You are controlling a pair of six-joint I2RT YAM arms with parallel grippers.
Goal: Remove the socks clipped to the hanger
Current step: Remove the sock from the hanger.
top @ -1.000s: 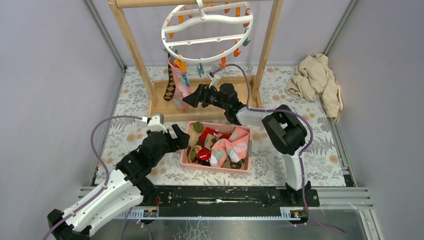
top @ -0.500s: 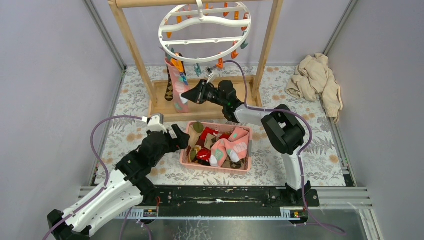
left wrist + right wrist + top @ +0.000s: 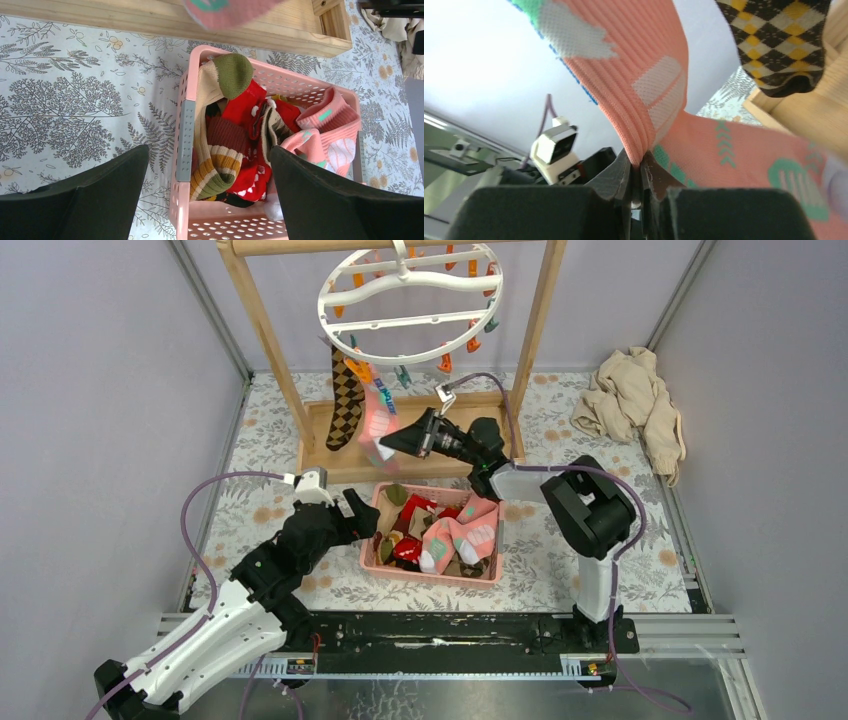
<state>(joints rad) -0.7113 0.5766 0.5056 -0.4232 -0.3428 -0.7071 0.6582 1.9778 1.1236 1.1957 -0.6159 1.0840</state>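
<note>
The white ring hanger hangs from the wooden rack's top bar, with orange and teal clips along its rim. A brown argyle sock dangles from its front left edge. Beside it a pink sock with green and white marks stretches down from the clips. My right gripper is shut on a fold of that pink sock. My left gripper stands open, low over the left end of the basket, nothing between its fingers. The pink sock's toe shows at the top of the left wrist view.
A pink perforated basket in front of the rack holds several loose socks. The wooden rack frame and its base board stand behind. A beige cloth heap lies at the back right.
My right gripper went from open to shut on the pink sock and drew it up and to the right, away from the argyle sock. The left arm has not moved.
</note>
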